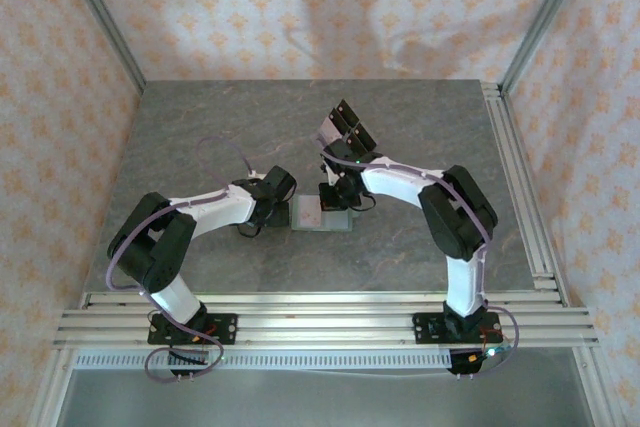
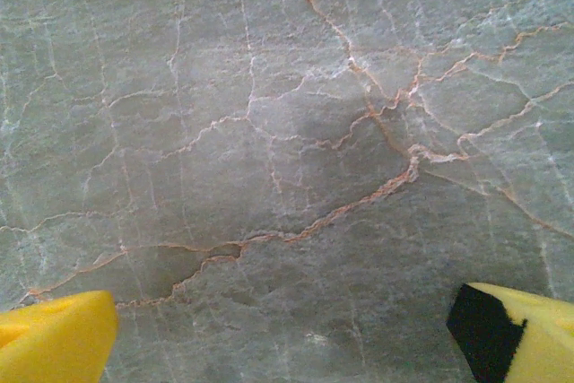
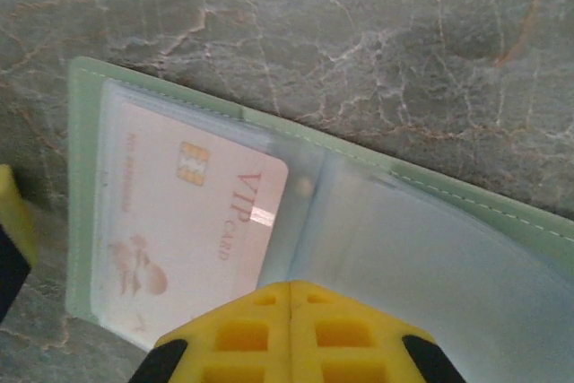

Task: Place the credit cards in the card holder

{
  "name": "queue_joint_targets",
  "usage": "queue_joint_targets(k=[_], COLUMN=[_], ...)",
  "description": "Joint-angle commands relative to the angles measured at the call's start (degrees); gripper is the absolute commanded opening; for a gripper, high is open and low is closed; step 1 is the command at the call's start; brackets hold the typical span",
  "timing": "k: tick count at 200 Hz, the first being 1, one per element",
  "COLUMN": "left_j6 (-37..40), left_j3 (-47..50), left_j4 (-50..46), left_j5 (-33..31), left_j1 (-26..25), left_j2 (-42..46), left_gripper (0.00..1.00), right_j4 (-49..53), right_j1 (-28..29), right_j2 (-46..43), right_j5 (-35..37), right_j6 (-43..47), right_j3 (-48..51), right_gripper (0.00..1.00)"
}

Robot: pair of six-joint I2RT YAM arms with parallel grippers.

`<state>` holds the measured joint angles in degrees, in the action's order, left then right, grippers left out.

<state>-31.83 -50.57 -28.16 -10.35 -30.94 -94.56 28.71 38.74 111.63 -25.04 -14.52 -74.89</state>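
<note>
Where wallpaper (image 1: 250, 7) rises, card holder (image 1: 335, 219) on veined table (image 1: 200, 127)

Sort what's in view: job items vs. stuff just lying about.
Job:
- card holder, lying open
- credit card, under its clear sleeve

Lying about:
- clear stand with black rectangles, farther back than the holder

Card (image 3: 179, 221) in holder (image 3: 82, 186), mid-table (image 1: 430, 147).

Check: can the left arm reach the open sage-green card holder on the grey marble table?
Probably yes: the open left gripper hangs beside the card holder, bare table between; the shut right gripper over its middle crowds it.
</note>
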Motion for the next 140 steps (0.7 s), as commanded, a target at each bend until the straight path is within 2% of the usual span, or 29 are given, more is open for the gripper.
queue_joint_targets(k=[1,140], left_j6=[0.11,-0.63], left_j3=[0.28,1.6], left_j4=[1.52,3.2], left_j5=[1.89,3.2], left_j1=[0.44,-0.44], left_j2=[-1.68,-1.84], left_gripper=[1.0,0.99], right_j4=[0.56,2.93], right_j1=[0.9,3.69], right_j2=[1.77,5.71], right_j5=[0.27,-1.05], right_j6=[-0.39,-0.3], right_j3=[-2.17,-8.7], right_gripper=[0.02,0.01])
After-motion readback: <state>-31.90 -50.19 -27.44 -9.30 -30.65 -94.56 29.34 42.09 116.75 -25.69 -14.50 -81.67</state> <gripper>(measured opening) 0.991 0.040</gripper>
